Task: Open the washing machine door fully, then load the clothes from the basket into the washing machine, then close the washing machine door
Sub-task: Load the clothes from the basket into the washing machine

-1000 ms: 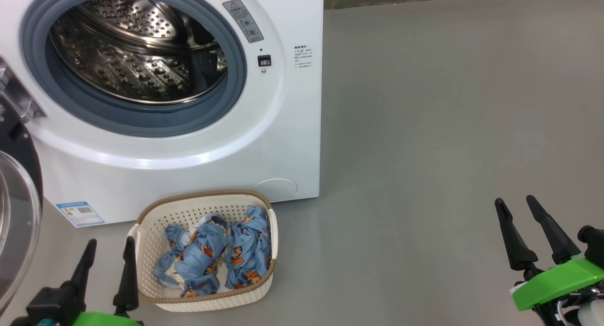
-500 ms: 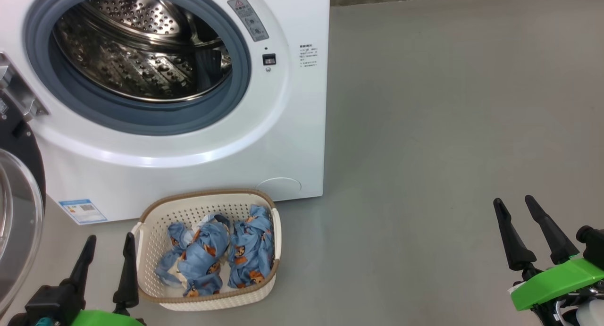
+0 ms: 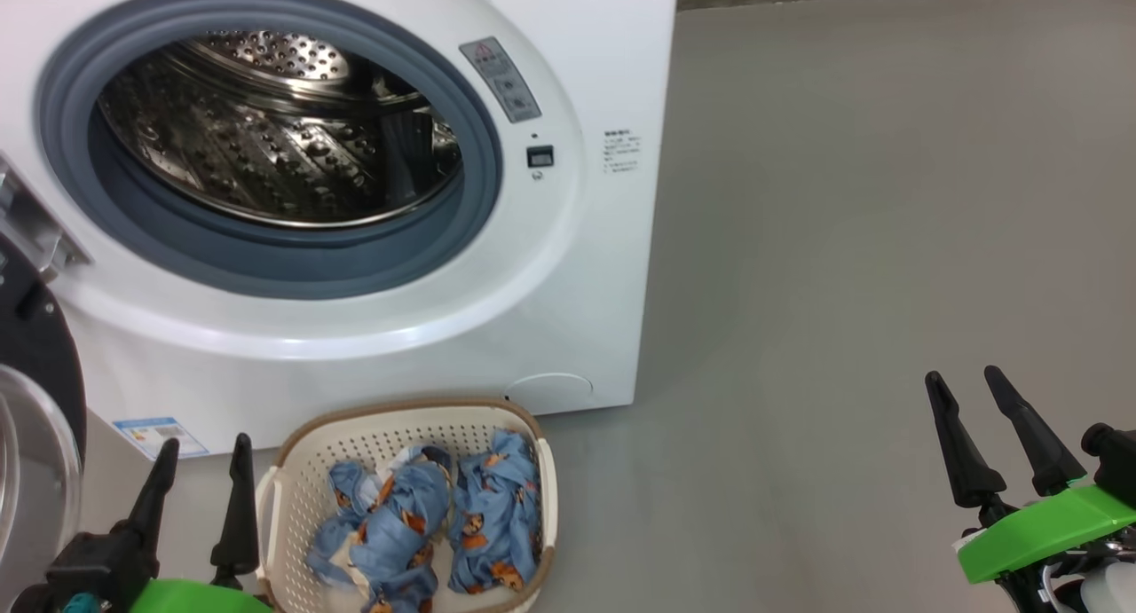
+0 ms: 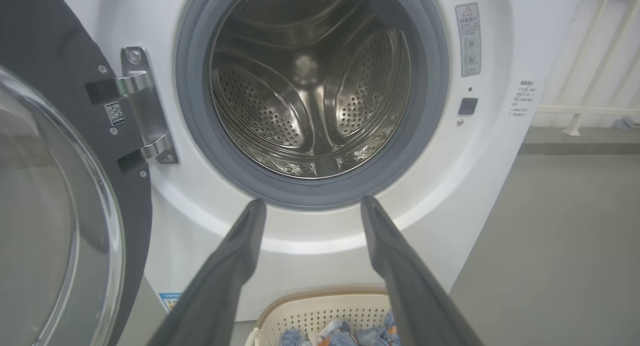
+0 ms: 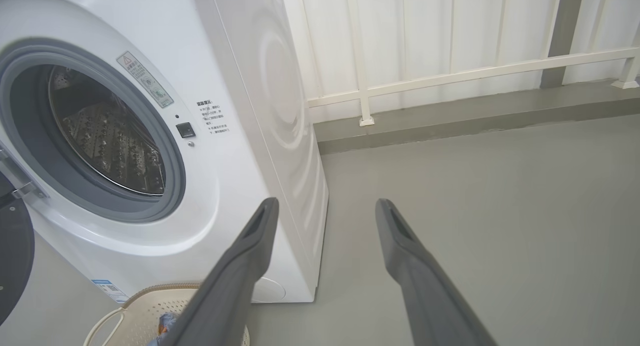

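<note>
The white washing machine stands wide open, its steel drum bare inside the grey-blue gasket. Its door is swung out to the left, black rim and glass porthole showing. On the floor in front sits the cream basket holding light blue clothes with orange figures. My left gripper hovers open just left of the basket, nothing between its fingers. My right gripper is open far to the right over bare floor, also shown as right gripper.
Grey floor stretches to the right of the machine. A white railing and a low grey kerb run along the back wall. The door's metal hinge sticks out at the machine's left side.
The head camera has come closer: machine and basket look larger and sit lower and further right in the picture. Both grippers keep their places and stay open.
</note>
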Robot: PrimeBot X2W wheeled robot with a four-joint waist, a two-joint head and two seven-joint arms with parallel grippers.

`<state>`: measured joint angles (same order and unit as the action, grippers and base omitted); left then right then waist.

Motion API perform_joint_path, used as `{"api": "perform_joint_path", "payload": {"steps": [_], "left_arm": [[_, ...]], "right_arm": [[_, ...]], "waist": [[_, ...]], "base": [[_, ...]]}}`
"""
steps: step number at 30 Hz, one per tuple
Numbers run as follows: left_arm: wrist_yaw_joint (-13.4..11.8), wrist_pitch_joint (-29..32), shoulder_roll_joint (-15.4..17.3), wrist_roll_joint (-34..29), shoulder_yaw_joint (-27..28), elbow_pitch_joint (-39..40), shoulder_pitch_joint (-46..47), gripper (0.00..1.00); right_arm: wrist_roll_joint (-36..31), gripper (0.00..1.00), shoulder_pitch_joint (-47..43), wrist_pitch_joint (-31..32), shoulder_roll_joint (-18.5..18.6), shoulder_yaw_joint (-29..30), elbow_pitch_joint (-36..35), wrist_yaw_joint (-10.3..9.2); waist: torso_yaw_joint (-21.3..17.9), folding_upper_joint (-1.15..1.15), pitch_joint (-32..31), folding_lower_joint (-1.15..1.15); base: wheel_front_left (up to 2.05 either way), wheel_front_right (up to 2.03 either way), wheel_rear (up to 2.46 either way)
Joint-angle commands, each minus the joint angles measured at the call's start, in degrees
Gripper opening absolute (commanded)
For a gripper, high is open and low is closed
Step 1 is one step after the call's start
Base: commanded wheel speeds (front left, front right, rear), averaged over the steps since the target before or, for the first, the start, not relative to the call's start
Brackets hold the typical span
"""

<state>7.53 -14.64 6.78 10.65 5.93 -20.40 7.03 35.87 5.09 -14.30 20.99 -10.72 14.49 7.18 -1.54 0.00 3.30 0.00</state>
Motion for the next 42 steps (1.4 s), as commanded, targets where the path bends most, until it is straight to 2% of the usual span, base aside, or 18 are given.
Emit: {"api": "perform_joint_path", "payload": {"steps": [1,19,29,42], "left_arm": [[-0.05,-0.36,1.40,0.38,1.79,1.71,2.00,1.00],[-0.04,-0.36,-0.19,-0.10,-0.12,-1.48,1.57,1.00],[-0.04,-0.36,-1.84,0.60,-1.81,-12.05,3.31,1.00],[-0.04,-0.36,-2.53,2.22,-8.55,-27.02,14.81,1.00]], "right_arm": [[0.07,1.00,1.10,-0.70,1.23,-0.64,-1.40,0.31],[0.04,1.00,2.08,-0.70,1.21,-1.21,-1.64,0.31],[-0.09,1.00,3.95,-0.70,0.40,-1.23,-2.61,0.31],[0.16,1.00,8.66,-0.70,0.43,-1.54,-3.78,0.31]], "waist": [[0.07,0.00,0.13,0.00],[0.04,0.00,1.41,0.00],[-0.80,0.00,6.13,0.00],[-2.03,0.00,15.81,0.00]], "base": [[0.82,-1.05,0.23],[0.15,-0.15,0.00],[0.00,0.00,0.00],[0.00,0.00,0.00]]}}
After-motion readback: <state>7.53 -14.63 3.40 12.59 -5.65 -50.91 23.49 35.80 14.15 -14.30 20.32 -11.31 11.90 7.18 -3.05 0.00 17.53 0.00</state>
